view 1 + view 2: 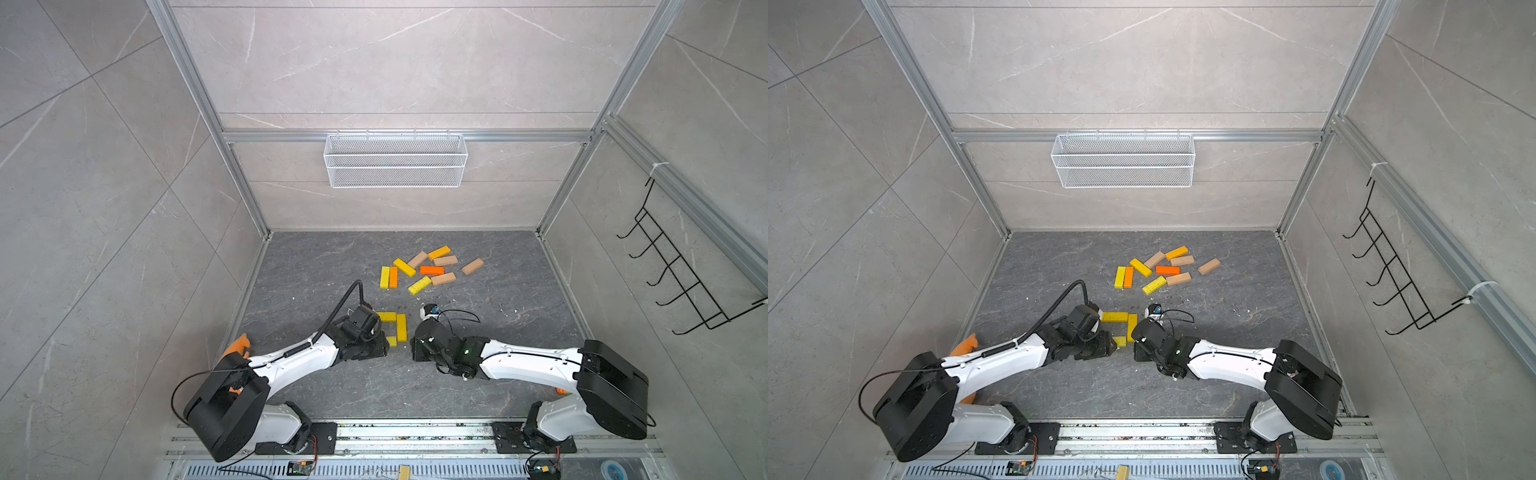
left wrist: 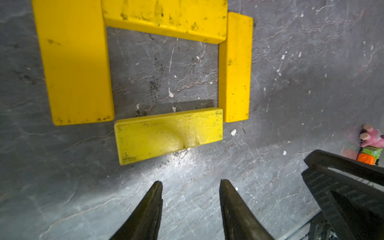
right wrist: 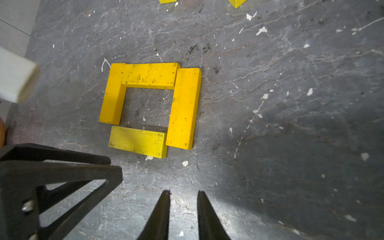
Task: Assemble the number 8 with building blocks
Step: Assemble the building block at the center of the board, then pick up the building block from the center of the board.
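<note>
Yellow blocks' square [image 1: 401, 327] sits half hidden under the left arm [image 1: 299, 357] in both top views; both jaws gape, empty.

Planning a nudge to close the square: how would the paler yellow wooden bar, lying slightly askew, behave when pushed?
The paler yellow wooden bar looks rigid and lies on its broad face, so it should slide, not roll or tip. An off-centre push might swivel it. Its end seems to touch a deeper yellow bar, which may shift.
</note>
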Controlling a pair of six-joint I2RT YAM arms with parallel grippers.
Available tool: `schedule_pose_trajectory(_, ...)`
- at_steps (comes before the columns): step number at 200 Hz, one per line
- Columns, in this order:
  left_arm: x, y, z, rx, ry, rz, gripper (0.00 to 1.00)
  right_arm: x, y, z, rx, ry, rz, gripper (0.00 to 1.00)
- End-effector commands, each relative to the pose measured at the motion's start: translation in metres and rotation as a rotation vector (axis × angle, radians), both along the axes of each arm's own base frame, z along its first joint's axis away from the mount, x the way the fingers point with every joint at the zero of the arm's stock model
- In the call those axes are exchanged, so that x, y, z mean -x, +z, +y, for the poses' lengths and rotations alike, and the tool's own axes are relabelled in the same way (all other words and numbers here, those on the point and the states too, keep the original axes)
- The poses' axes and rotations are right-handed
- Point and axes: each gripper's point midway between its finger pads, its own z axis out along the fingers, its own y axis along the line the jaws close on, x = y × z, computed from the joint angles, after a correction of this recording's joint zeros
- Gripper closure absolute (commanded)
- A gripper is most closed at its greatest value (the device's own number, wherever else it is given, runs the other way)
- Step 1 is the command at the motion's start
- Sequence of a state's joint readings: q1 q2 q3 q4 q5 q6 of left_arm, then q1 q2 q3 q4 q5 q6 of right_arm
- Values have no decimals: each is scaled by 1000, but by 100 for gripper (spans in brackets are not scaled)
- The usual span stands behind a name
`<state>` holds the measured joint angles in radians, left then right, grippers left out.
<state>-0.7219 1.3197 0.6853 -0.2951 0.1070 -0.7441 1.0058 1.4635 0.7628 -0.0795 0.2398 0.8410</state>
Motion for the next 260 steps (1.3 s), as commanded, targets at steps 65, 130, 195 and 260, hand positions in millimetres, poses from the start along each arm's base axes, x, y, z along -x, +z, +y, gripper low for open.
schedule_pose_trajectory(65, -78, 52, 16, -174, -9, -94, 48, 4, 30, -38, 78, -7, -97, 67)
schedule_pose_trajectory(130, -175, 37, 7, -340, -30, -118, 48, 5, 39, -47, 100, -8, -132, 62)
schedule_pose_trajectory(195, -236, 7, -7, -353, -35, -110, 47, 1, 42, -40, 103, 9, -141, 61)
schedule_pose_trajectory(260, -255, -12, -18, -320, -51, -99, 45, 1, 39, -44, 121, 2, -140, 61)
